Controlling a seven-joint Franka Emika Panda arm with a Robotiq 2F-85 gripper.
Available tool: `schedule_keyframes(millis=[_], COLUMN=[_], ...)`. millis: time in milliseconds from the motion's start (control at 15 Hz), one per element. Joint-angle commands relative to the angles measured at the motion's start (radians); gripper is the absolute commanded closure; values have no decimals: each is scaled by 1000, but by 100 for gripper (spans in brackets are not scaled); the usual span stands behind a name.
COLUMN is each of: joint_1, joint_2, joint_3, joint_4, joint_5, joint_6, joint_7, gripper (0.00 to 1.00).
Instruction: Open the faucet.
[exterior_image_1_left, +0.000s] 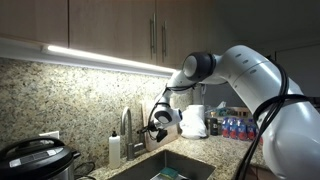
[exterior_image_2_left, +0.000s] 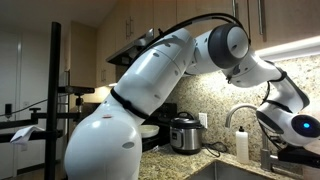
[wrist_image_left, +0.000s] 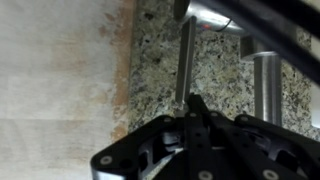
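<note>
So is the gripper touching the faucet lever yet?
Cannot tell: in the wrist view the gripper tips sit right beside the faucet lever, neither gap nor contact plain.

Faucet (exterior_image_2_left: 230, 120) just behind white soap btl (exterior_image_2_left: 241, 147); rice cooker (exterior_image_2_left: 184, 133) nr.

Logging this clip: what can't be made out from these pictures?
- The lever on the faucet: too small and dim in an exterior view, so contact with the pincer cannot be judged.
- The sink: cut off by the bottom edge, so part of it is hidden.
</note>
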Motion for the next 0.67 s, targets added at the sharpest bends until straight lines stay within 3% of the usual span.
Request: schedule_keyframes(millis=[0,600], joint_1=[2,1], joint_2=[2,7], joint_3=[1,-2], joint_4=[13,22], joint_5=[-1,1], joint_6=[14,18], joint_7=[33,66], gripper=[100,100])
